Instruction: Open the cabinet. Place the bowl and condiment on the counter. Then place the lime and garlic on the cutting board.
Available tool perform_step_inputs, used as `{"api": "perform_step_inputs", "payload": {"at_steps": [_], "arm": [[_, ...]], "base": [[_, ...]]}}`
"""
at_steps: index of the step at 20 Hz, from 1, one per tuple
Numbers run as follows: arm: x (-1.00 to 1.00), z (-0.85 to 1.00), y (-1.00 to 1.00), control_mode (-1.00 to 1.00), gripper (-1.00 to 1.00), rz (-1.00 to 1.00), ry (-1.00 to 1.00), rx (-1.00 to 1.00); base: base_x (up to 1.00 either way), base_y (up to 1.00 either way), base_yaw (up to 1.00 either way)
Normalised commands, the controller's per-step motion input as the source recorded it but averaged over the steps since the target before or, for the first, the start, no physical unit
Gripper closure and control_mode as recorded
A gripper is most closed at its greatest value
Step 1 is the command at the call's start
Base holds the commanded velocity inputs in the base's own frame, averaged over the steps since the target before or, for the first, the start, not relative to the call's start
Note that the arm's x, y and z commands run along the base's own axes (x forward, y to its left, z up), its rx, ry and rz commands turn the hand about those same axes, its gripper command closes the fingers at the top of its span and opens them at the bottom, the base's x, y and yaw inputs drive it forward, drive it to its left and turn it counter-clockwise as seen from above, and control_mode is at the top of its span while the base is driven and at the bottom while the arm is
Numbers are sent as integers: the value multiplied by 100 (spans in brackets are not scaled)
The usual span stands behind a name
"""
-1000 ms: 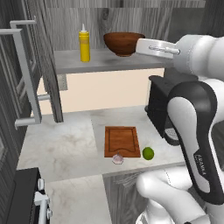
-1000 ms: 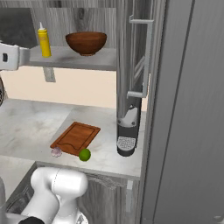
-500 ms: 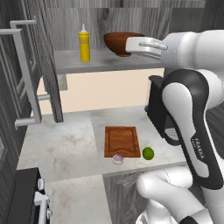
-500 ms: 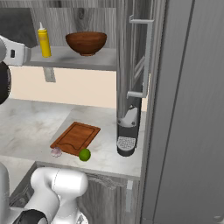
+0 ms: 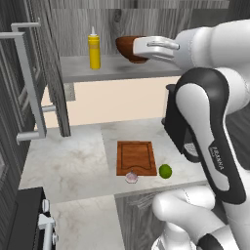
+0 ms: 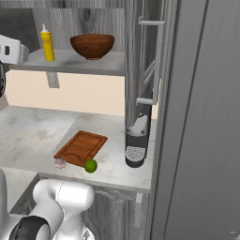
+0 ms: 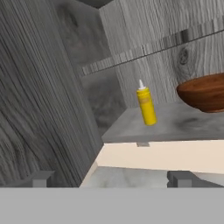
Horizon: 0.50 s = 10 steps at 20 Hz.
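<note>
Gripper (image 7: 109, 178) wide open, empty — level with the cabinet (image 5: 53, 93) shelf, where condiment (image 7: 146, 105) and bowl (image 7: 205, 92) stand apart.

The arm has swung its hand across toward the open cabinet (image 5: 49, 88) — earlier the gripper (image 7: 109, 178) end sat over the bowl's right rim, then further across it, and now it covers most of the bowl's right half in the left base view. In the right base view the white hand has moved higher at the left edge, level with the shelf. The jaws now face the condiment (image 7: 146, 105) — it stands ahead of them, the bowl off to one side.
</note>
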Motion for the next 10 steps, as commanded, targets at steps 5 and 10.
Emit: {"api": "perform_step_inputs", "payload": {"at_steps": [5,10], "arm": [[21,0,1,-100,-100,0,0,-7],[29,0,0,-100,-100,0,0,-3]], "base": [[0,0,0],[0,0,0]]}}
